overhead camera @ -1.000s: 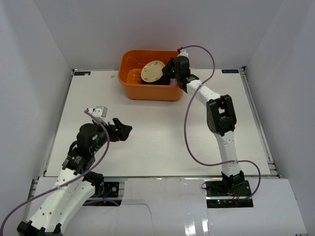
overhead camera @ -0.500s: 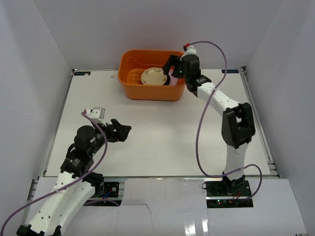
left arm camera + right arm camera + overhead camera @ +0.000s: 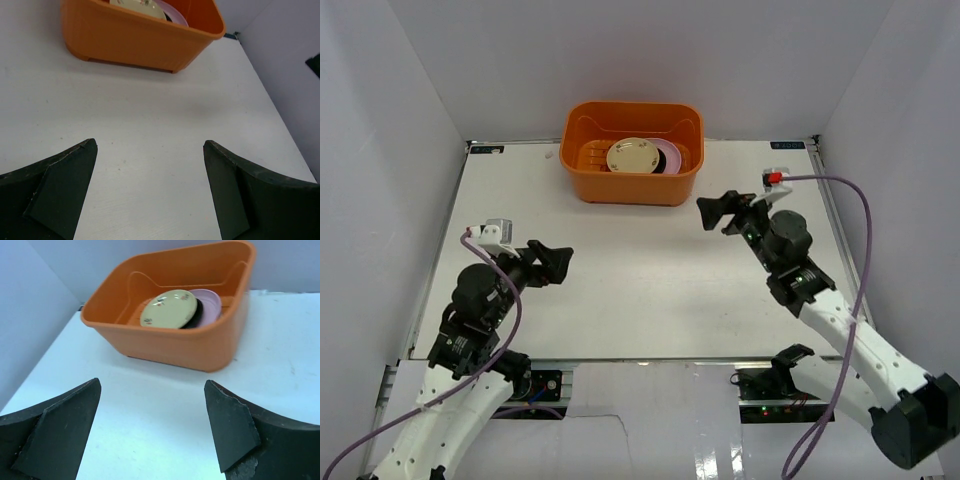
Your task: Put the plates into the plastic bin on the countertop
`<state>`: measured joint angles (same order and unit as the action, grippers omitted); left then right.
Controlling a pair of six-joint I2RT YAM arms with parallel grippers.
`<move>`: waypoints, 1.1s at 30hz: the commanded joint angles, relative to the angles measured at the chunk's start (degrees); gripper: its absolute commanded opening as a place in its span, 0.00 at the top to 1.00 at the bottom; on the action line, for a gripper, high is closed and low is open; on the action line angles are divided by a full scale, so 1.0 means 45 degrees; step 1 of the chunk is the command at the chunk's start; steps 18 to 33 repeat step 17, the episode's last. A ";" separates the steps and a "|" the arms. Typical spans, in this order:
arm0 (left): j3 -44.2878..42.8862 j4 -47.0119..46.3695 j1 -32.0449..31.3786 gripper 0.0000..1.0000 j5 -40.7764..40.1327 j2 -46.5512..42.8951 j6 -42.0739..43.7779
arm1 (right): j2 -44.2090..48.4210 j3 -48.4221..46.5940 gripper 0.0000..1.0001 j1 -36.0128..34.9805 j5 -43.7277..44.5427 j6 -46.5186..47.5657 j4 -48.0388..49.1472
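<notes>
Plates (image 3: 638,158) lie stacked inside the plastic bin (image 3: 625,190), a pale one on top, and you can see none on the desk (image 3: 650,280) beside it. Your right hand (image 3: 718,213) is nearer the bin, off its near right corner. The left hand (image 3: 560,266) sits well apart. Both gape wide, holding nothing.
</notes>
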<state>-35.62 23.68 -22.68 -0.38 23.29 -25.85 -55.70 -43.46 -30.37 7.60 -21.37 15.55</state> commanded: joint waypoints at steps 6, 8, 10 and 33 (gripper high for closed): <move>-0.2221 0.0947 0.0039 0.02 -0.2236 -0.0995 0.0626 | 0.5168 0.2273 0.10 0.0030 0.2237 0.1095 -0.1638; -0.2319 0.1317 0.0039 0.02 -0.2492 -0.1306 0.0627 | 0.5870 0.2411 0.10 0.0030 0.2335 0.1231 -0.1794; -0.2339 0.1688 0.0039 0.02 -0.2726 -0.1541 0.0510 | 0.6282 0.2451 0.10 0.0030 0.2375 0.1271 -0.2068; -0.2514 0.2217 0.0059 0.02 -0.3039 -0.2168 0.0158 | 0.7026 0.2100 0.10 0.0011 0.2491 0.1740 -0.2576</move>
